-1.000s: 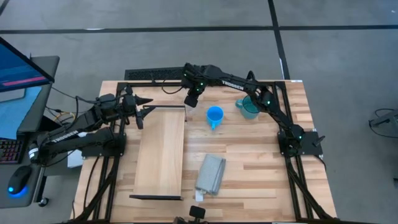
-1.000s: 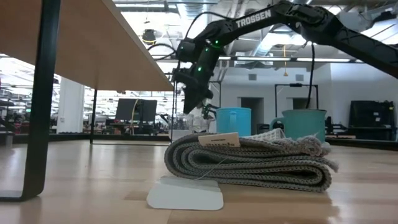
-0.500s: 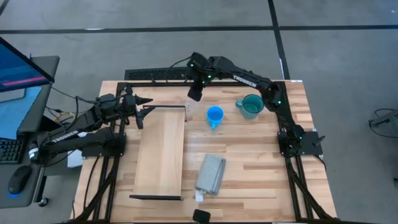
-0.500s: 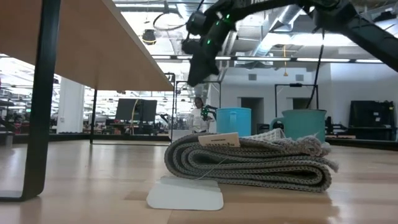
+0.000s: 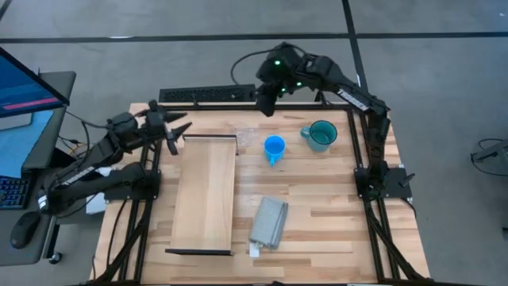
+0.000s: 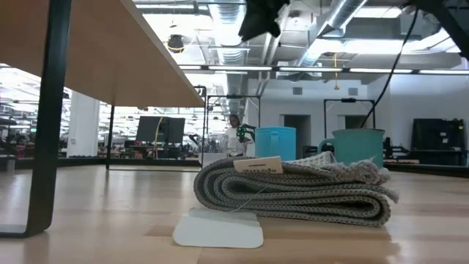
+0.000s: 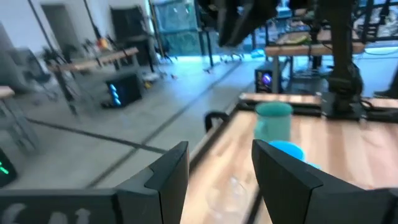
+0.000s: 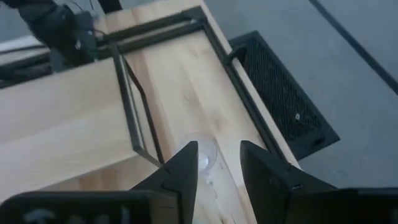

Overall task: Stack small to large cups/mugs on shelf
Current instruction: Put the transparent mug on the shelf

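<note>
Stacking hasn't started yet, has it? All three cups look separate to me.

Agreed. In the high view the shelf (image 5: 205,195) lies bare, left of centre. The blue mug (image 5: 274,148) stands just right of the shelf's upper end, and the teal mug (image 5: 321,136) is further right, apart from it.

And the small one?

The clear cup (image 8: 200,152) sits upright on the tabletop beside the shelf's upper-right corner. It is see-through, so it is faint from above and plain only in the right wrist view.

What about the arms?

The right gripper (image 5: 266,102) hangs high at upper centre, jaws apart and empty. The left gripper (image 5: 176,127) waits by the shelf's upper-left corner, also open and empty.

What comes next?

I'd judge a cup has to be picked up first. Either gripper must come down over a rim and close on it, gently if it's the thin clear cup.
</note>
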